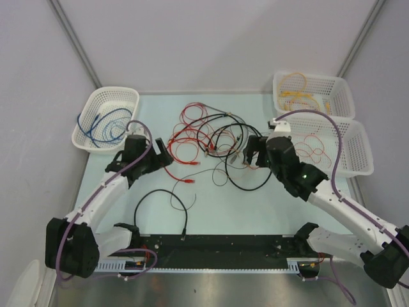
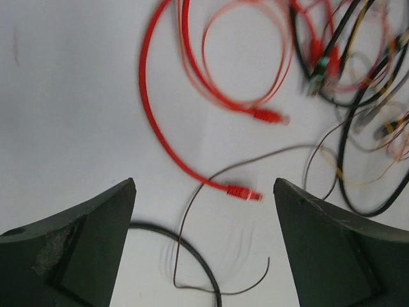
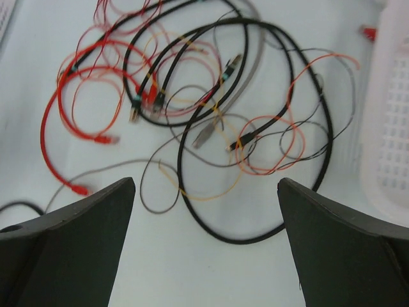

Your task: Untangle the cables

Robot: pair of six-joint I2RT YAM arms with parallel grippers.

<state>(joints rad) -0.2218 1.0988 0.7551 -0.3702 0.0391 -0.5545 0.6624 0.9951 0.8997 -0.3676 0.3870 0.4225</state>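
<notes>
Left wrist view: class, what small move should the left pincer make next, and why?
Probably lower the open left pincer onto the red cable near its plug and close. That end lies loose between the fingers, apart from the main tangle, so it looks easiest to pull free.

The left arm reaches forward and inward from its base, wrist pitched down. The left gripper has its fingers spread wide. The right arm mirrors this pose from the opposite side. The right gripper is likewise spread wide, fingers apart. The two grippers face each other, well apart.
</notes>
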